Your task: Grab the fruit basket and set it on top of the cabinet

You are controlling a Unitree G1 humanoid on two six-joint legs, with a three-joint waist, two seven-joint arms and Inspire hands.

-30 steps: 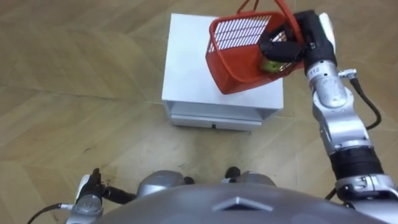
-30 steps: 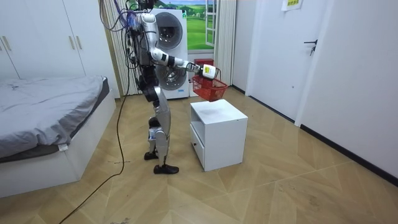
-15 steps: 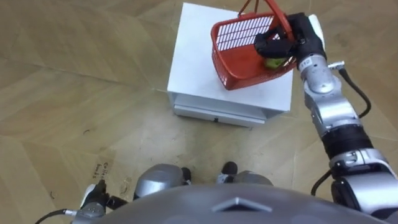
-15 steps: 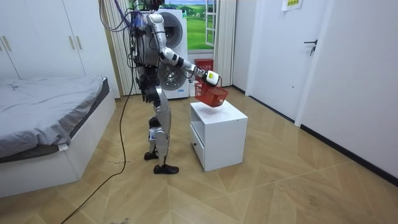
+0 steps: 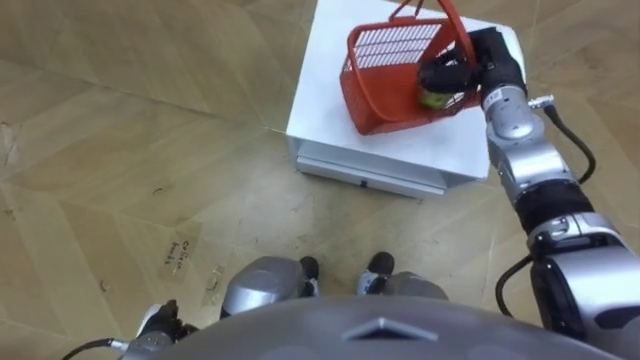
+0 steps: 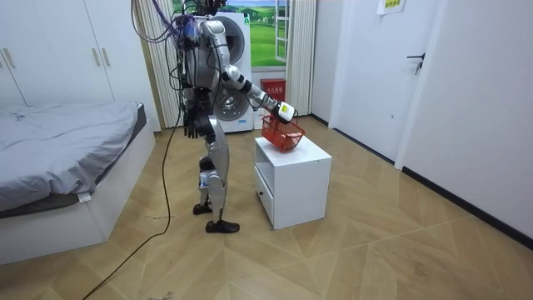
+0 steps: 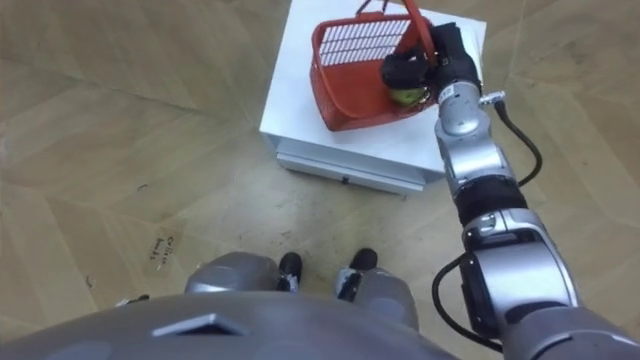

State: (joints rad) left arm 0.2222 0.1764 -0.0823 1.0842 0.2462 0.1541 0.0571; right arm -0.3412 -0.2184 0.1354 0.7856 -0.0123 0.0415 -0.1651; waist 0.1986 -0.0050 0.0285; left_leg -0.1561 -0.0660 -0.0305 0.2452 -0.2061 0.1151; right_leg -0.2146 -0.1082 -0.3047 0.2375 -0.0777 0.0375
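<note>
A red mesh fruit basket hangs tilted low over the white cabinet, and I cannot tell whether it touches the top. Inside lies a green fruit. My right hand is curled round the basket's red handle at its right side, with the arm stretched forward. The right eye view shows the same basket, fruit and hand. In the room view I stand upright facing the cabinet, holding the basket. My left hand hangs by my side.
The cabinet has a drawer facing me and stands on a wood floor. In the room view a bed lies at the left, a washing machine stands behind me, and a wall with a door is at the right.
My right arm has lowered, bringing the basket down from well above the cabinet to just over its top. The eye views have shifted as the head camera moved.
</note>
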